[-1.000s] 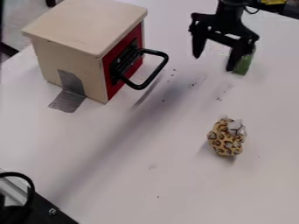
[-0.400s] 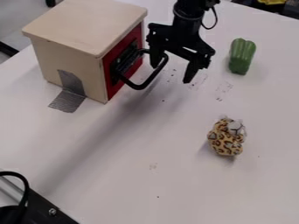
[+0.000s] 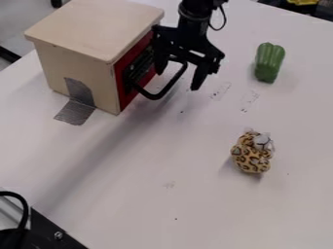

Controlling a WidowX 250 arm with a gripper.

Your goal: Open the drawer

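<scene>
One end effector (image 3: 177,81) hangs there released, fingers spread either side of the handle (image 3: 172,83); beside it, the drawer (image 3: 128,99) sits closed.

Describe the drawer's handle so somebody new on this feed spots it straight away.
Find the pale wooden box at the upper left, then its red front. The handle is the black bar standing out from there. The hand is black too, but has two spread fingers; the handle is one smooth, bent bar.

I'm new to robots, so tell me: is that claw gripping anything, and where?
Nothing is held: the gripper is open, fingers spread apart at the black handle.
</scene>
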